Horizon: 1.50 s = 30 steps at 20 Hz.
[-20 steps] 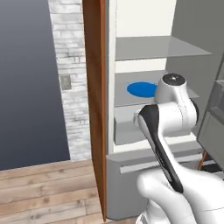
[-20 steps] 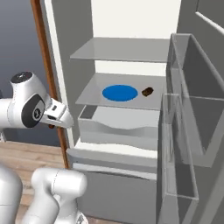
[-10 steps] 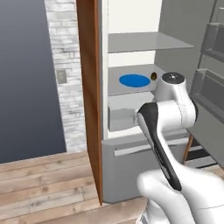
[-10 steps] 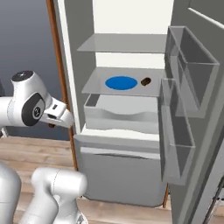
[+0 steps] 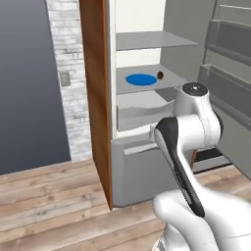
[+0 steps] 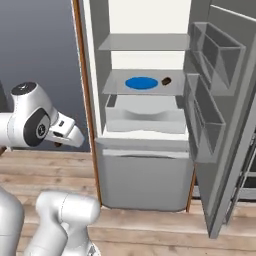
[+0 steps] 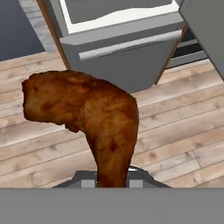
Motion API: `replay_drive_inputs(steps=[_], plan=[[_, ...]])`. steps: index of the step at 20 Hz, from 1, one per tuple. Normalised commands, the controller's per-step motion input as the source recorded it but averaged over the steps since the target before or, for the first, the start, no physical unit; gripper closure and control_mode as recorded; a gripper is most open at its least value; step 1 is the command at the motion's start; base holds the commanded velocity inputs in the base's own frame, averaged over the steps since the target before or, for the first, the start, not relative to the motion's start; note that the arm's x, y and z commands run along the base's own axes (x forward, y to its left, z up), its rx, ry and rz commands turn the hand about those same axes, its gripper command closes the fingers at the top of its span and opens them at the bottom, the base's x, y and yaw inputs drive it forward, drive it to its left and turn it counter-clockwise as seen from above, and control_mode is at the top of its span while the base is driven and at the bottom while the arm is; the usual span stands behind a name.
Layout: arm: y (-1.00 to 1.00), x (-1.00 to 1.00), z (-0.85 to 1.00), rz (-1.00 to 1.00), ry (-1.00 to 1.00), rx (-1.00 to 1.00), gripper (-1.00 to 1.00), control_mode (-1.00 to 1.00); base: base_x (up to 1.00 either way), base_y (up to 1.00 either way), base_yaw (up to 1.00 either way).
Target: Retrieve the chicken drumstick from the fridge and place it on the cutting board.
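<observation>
The chicken drumstick [image 7: 92,113], a reddish-brown curved piece of meat, stands up between the fingers of my gripper [image 7: 112,183], which is shut on its thin end. In the hand view it hangs over the wooden floor in front of the fridge [image 7: 127,48]. The fridge [image 5: 142,162] [image 6: 145,175] stands open ahead of me. My hand [image 6: 67,132] is low, to the left of the fridge opening. The cutting board is out of view.
A blue plate [image 5: 140,79] [image 6: 141,83] lies on the middle shelf with a small dark lump [image 6: 167,80] beside it. The open fridge door with its bins [image 6: 215,115] juts out on the right. An orange-brown side strip [image 5: 95,98] edges the fridge on the left.
The whole picture has shifted: the camera has moved back from the fridge, which now looks farther off. The gripper stays shut on the drumstick.
</observation>
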Motion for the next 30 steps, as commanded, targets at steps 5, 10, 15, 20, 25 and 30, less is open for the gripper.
replay_drive_inputs(steps=[5,10,15,20,25,30], plan=[[0.0,0.0,0.0,0.0,0.0,0.0,1.0,1.0,-0.16,0.37,-0.64],[0.0,0.0,0.0,0.0,0.0,0.0,1.0,1.0,-0.08,0.0,-0.94],[0.0,0.0,0.0,0.0,0.0,0.0,1.0,1.0,-0.02,0.0,-0.98],[0.0,0.0,0.0,0.0,0.0,0.0,1.0,1.0,-0.32,0.0,-0.84],[0.0,0.0,0.0,0.0,0.0,0.0,1.0,1.0,-0.4,-0.08,-0.78],[0.0,0.0,0.0,0.0,0.0,0.0,1.0,1.0,0.23,-0.44,-0.65]])
